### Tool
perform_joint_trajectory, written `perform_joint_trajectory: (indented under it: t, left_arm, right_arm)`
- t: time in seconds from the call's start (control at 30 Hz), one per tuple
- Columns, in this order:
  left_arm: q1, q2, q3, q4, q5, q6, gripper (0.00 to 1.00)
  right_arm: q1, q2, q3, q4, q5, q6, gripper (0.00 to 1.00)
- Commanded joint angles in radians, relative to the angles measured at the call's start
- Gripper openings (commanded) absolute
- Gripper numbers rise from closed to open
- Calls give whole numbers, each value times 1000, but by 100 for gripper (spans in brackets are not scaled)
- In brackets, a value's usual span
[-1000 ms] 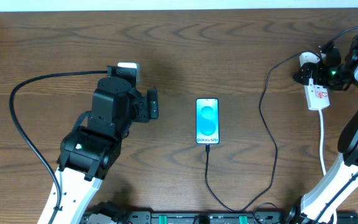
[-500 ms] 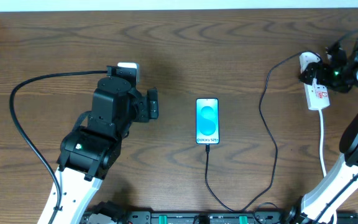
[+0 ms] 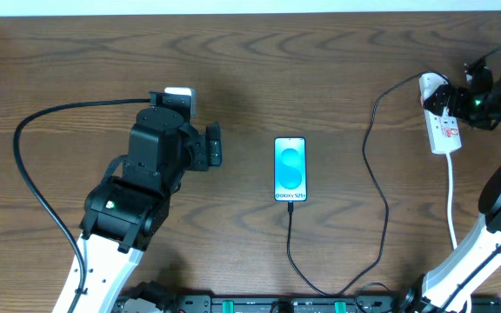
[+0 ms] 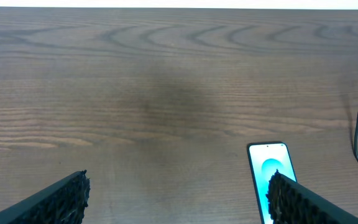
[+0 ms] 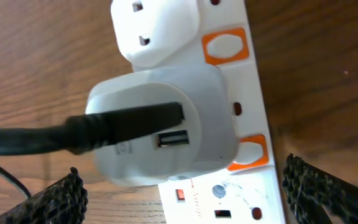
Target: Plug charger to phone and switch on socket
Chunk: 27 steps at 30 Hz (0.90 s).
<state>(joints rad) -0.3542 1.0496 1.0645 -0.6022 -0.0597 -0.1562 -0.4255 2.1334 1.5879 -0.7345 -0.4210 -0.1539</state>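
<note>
Black ribbed fingertips of the right gripper stand spread wide at the lower corners of the right wrist view, pinching nothing. Between them lies the white adapter, seated in the socket. One orange switch peeks out beside the adapter, and another sits higher up. The lower one is probably the target. Press it with a single fingertip, coming in from the right to clear the adapter and the charger.

The left gripper is likewise spread and empty over the wooden table. The phone lies at frame centre overhead, apparently plugged in already.
</note>
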Motion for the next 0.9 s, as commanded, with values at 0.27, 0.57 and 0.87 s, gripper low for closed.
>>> perform_joint_trajectory:
  t: [0.27, 0.57, 0.87]
  left_arm:
    - [2, 3, 4, -1, -20, 10, 91]
    - [2, 3, 4, -1, -20, 10, 91]
    - [2, 3, 4, -1, -20, 10, 91]
  right_arm:
    - [27, 7, -25, 27, -35, 11, 99]
    - [28, 7, -54, 51, -61, 26, 99]
    - [28, 7, -54, 50, -172, 27, 99]
